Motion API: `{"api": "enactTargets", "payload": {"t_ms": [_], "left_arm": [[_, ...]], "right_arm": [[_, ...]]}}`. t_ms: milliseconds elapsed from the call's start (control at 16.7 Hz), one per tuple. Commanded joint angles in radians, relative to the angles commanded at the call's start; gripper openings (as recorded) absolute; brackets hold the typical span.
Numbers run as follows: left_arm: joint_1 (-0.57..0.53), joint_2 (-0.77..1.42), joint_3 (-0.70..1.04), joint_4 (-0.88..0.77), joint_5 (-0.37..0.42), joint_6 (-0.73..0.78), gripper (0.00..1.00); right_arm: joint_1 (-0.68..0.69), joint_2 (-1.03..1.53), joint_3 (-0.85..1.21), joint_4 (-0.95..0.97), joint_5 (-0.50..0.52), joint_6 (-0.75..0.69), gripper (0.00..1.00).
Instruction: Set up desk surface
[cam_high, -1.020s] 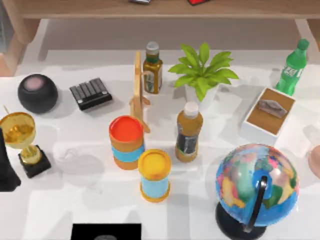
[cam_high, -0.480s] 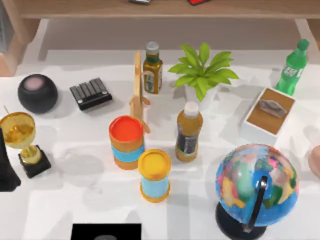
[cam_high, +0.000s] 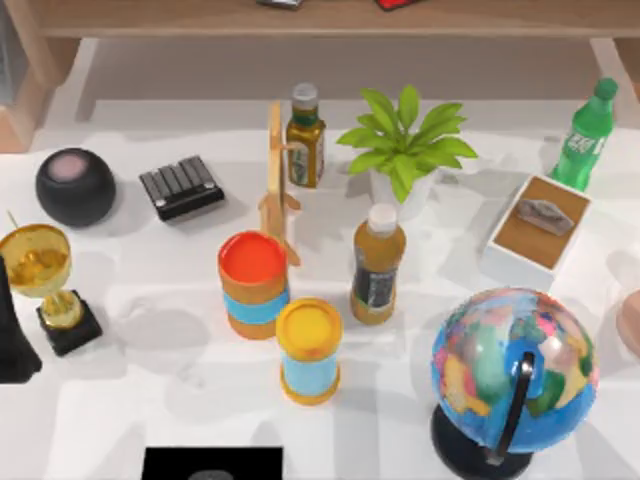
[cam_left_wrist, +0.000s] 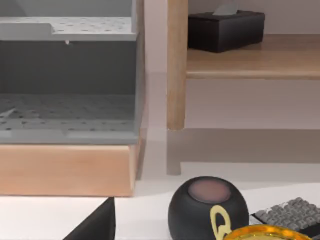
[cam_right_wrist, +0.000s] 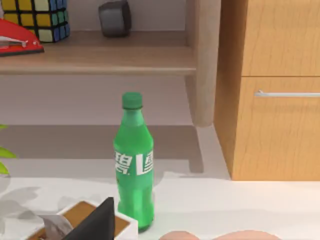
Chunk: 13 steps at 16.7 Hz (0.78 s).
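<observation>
You can't tell how open either gripper is. The desk surface (cam_high: 130, 400) spreads under everything. Count three bottles: a green soda bottle (cam_high: 585, 135) far right, two amber bottles (cam_high: 378, 265) near the potted plant (cam_high: 405, 150). Two orange canisters (cam_high: 254, 284) stand centre, globe (cam_high: 513, 370) front right, trophy (cam_high: 45, 285) left.

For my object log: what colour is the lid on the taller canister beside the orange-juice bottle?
Red lid, clearest in the top view.
</observation>
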Motion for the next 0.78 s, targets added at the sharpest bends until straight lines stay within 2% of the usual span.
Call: {"api": "enactTargets", "payload": {"t_ms": [240, 420, 600, 780], "left_arm": [[0.000, 0.000, 0.000, 0.000, 0.000, 0.000, 1.00], [-0.021, 0.060, 0.062, -0.002, -0.017, -0.001, 1.00], [-0.069, 0.213, 0.219, -0.009, -0.059, 0.000, 1.00], [-0.134, 0.442, 0.460, -0.023, -0.121, 0.002, 1.00]], "right_arm": [[0.000, 0.000, 0.000, 0.000, 0.000, 0.000, 1.00], [0.000, 0.000, 0.000, 0.000, 0.000, 0.000, 1.00], [0.000, 0.000, 0.000, 0.000, 0.000, 0.000, 1.00], [0.000, 0.000, 0.000, 0.000, 0.000, 0.000, 1.00]]}}
